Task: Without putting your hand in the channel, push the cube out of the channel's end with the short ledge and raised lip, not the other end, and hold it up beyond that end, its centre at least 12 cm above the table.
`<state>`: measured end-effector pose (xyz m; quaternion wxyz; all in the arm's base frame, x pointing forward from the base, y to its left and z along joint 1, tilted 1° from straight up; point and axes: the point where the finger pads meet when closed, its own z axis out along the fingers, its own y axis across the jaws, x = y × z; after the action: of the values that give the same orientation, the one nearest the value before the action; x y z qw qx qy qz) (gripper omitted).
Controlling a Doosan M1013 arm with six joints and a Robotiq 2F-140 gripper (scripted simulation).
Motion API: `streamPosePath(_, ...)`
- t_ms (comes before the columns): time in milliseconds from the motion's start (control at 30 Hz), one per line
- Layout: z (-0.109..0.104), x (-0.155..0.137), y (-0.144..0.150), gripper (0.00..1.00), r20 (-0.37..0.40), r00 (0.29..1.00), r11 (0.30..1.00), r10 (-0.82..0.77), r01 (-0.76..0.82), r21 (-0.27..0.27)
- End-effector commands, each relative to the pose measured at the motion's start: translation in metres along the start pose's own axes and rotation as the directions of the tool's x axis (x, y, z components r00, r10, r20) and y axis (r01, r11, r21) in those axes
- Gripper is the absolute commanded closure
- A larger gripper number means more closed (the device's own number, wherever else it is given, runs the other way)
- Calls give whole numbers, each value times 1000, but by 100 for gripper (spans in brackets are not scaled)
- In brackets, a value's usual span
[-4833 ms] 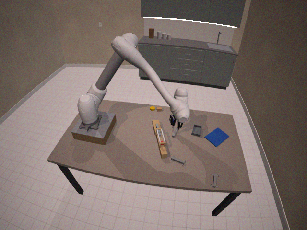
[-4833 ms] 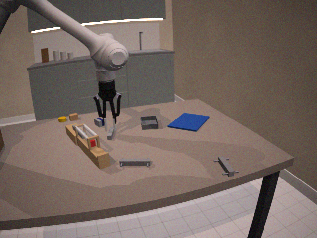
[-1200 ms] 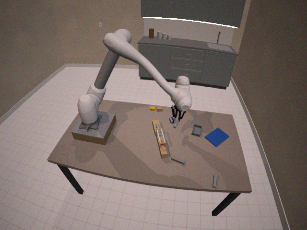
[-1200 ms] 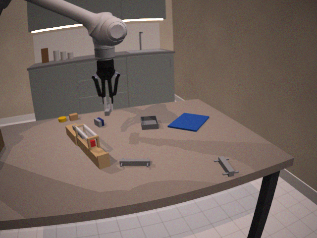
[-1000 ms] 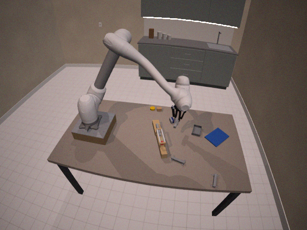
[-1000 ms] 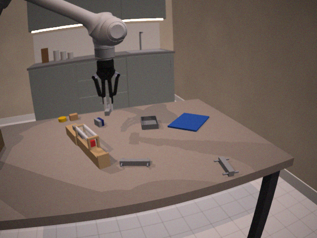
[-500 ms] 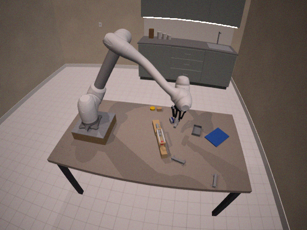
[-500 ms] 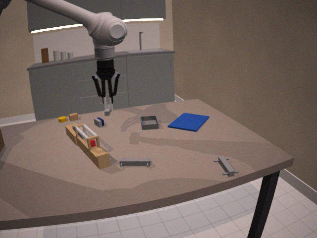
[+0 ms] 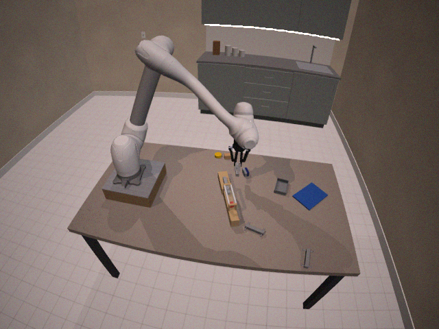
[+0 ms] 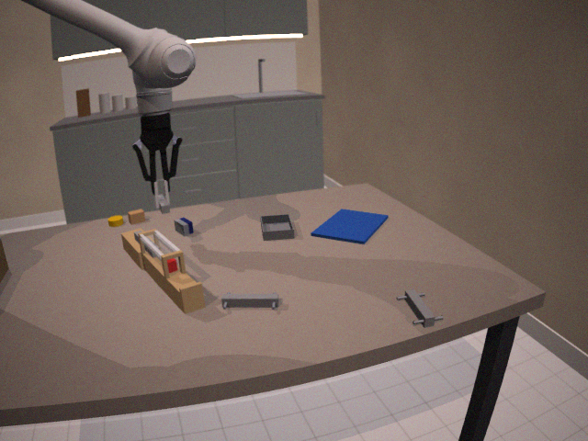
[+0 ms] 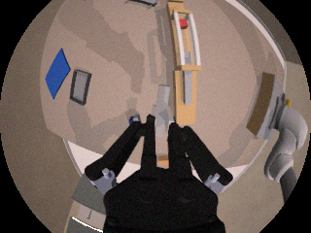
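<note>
While the hand [image 10: 160, 189] grips a grey bar [image 10: 163, 205] aloft, the cube [image 10: 172, 265] sits in the channel [image 10: 156, 267] well apart.

dim warm light, broad soft shadows on the table [image 9: 198, 226], wrist view fisheye-warped.

The brown worktop [image 10: 332, 285] carries a long wooden channel [image 10: 186, 294] near its middle, a yellow disc [image 10: 115, 220] beside a small tan block [image 10: 136, 216], a grey-and-blue block [image 10: 183, 225], an open grey tray [image 10: 277, 226], a flat blue mat [image 10: 350, 225], two grey bars with pegs [image 10: 250, 300] [image 10: 419, 307], and the arm's base block [image 9: 156, 186].
</note>
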<state>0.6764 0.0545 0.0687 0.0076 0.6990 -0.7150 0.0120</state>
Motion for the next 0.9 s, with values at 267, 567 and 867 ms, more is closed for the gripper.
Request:
streamPosePath(267, 38, -55, 89, 100, 15, 981, 981, -192, 191, 18)
streamPosePath(567, 47, -56, 89, 100, 15, 981, 981, -192, 191, 18)
streamPosePath(867, 62, -56, 88, 100, 15, 981, 981, -192, 191, 18)
